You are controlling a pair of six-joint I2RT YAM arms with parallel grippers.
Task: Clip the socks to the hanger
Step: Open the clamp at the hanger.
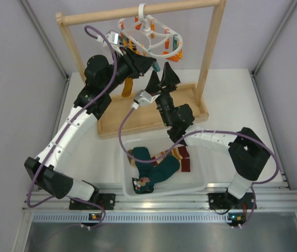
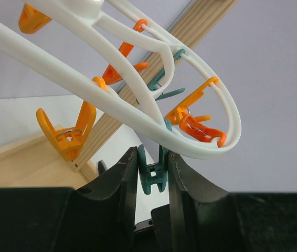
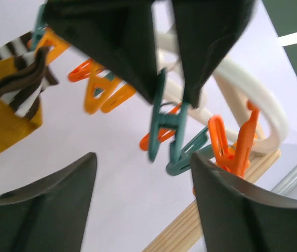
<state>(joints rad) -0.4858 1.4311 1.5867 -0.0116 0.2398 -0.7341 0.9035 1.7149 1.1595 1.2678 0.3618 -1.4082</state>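
Two of my left fingers (image 2: 119, 181) are pinching the teal clip (image 2: 152, 176), one pad on each wing, clenched on it just under the white ring of the hanger (image 2: 43, 58). From my right wrist, the clip's lower tips are showing apart, so I judge its mouth is being pressed open. My right fingers (image 3: 59, 194) are hanging spread and empty just below that clip, carrying no sock.

Moving outward, the hanger is dangling tilted by its hook from the wooden rail (image 1: 138, 13), with orange clips (image 2: 70, 136) hanging around the ring. One striped sock (image 3: 20, 79), brown, cream and mustard, is showing at the left of my right wrist view. It is blurred, but it looks to be hanging from a clip already. The remaining socks (image 1: 159, 168), a dark teal one among them, are lying in the white tray (image 1: 198, 185) on the worktop (image 1: 232, 100), near my bases and well apart from the hanger.

As I am reading it, the step in hand is opening a clip for the next sock. To do it well, I am aiming to press squarely on the wings so the clip is not twisting out sideways. I am also minding the ring, which is hanging free and can swing under my push. My right fingers are needing a sock from the tray. Its cuff should be going deep into the open mouth before my left fingers are letting go.
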